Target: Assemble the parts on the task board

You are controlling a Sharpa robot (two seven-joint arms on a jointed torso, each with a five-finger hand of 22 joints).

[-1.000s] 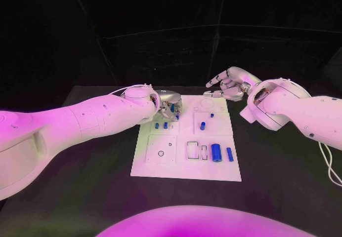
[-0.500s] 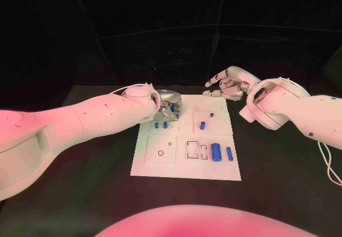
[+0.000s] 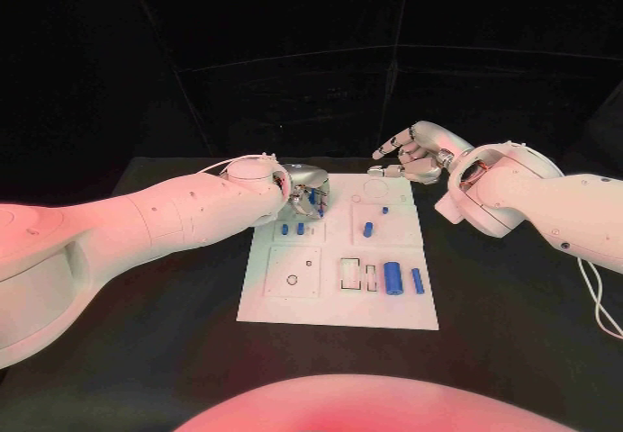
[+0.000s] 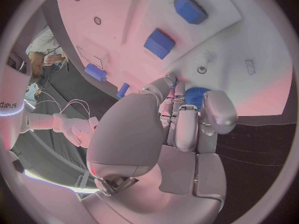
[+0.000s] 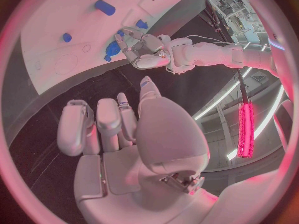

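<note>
My left hand [image 3: 308,192] sits at the board's [image 3: 340,315] 11 o'clock corner, fingers curled down around a blue part [image 4: 194,95] that stands on end beneath the palm; it looks pinched. Two small pegs [image 3: 293,229] lie just at its 6 o'clock. My right hand [image 3: 418,153] hovers off the 1 o'clock corner, fingers loosely spread, holding nothing. Nothing has visibly shifted over the last second.
</note>
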